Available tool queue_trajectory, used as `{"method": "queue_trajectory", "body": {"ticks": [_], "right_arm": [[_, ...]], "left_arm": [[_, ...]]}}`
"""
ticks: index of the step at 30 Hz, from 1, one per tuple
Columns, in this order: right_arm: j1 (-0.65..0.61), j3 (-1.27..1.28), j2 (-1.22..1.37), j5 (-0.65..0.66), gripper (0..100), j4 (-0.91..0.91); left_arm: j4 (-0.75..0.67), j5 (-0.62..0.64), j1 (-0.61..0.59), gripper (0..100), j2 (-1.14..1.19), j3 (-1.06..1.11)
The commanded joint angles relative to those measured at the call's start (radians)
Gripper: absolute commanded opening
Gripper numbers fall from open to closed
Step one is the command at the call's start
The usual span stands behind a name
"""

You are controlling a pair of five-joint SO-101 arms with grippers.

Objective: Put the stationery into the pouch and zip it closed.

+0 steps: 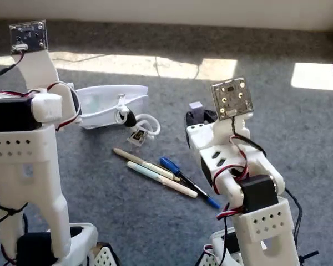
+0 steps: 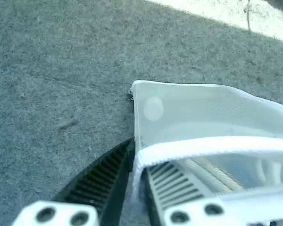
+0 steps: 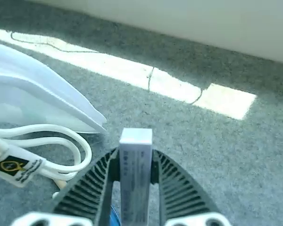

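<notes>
Pouch (image 2: 203,122) fabric is pinched between the ribbed black fingers (image 2: 104,174) of the left gripper (image 2: 137,162), which is clenched on the white rim at one end of the opening. The right gripper (image 3: 135,155) is clamped on a small pale block (image 3: 135,141), probably an eraser, held just beside the pouch's far end and above the carpet (image 3: 217,155).

The thin rim could slide out of the left jaws if pulled, because so little cloth is caught. The mouth stands open, but the block may strike the rim and fall outside. It is gripped only by its narrow sides and could twist on the way. A white cord (image 3: 47,146) with a yellow-and-black tag (image 3: 14,169) loops beside the opening and might snag a finger.

Three pens (image 1: 166,177) lie on the carpet well apart from the pouch. They are slim, round and close together, so grasping one risks nudging or rolling the others.

The pouch is soft, translucent mesh with a stiffer woven edge. The block is hard, smooth and square-cornered, and the carpet is a grey short pile.
</notes>
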Motion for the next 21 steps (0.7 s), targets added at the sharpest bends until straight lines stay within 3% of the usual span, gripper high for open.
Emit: {"method": "queue_trajectory", "body": {"ticks": [1, 11, 21], "right_arm": [[-0.070, -0.024, -0.051, -0.028, 0.5, -0.033], [-0.317, -0.015, -0.056, -0.029, 0.5, -0.409], [-0.410, 0.102, -0.030, -0.026, 0.5, -0.909]], "left_arm": [[0.003, 0.021, 0.024, 1, 0.019, -0.058], [0.003, 0.018, 0.024, 1, 0.027, -0.051], [0.005, 0.018, 0.024, 1, 0.024, -0.050]]}}
